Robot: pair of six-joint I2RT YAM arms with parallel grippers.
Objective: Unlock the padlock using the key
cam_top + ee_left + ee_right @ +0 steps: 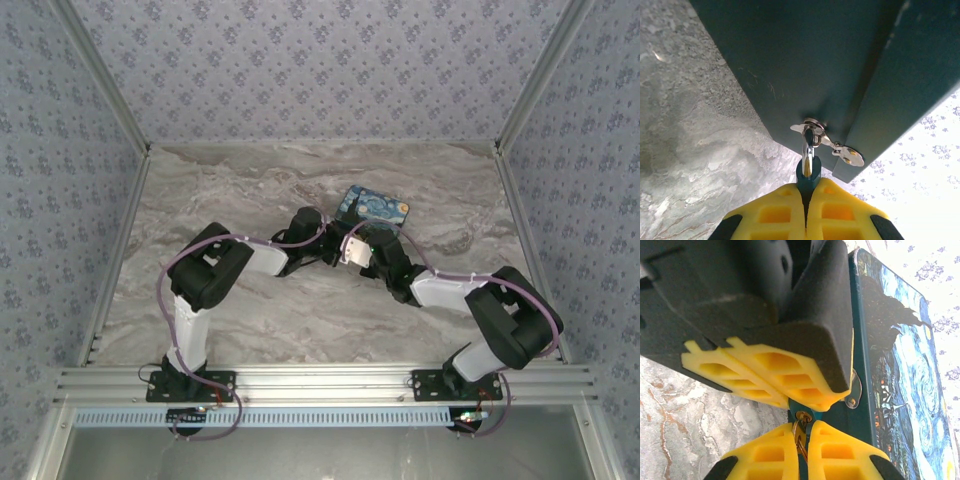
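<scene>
The padlock [808,176] is a tiny teal body whose silvery loop passes through the metal hasp [840,148] on the dark box [815,60]. My left gripper [807,194] is shut on the padlock body, its yellow fingers [790,375] pinching it from above in the right wrist view. There the padlock [796,409] faces the camera with its brass keyhole. The key [800,436] sits in that keyhole. My right gripper [800,429] is shut on the key's head, just below the lock. In the top view both grippers meet at the near edge of the box [372,208].
The swirl-painted blue-and-yellow box lid [905,390] lies right of the lock. Marble tabletop [300,310] stretches around the box, enclosed by patterned walls [320,70] on three sides. The two arms cross the table's middle.
</scene>
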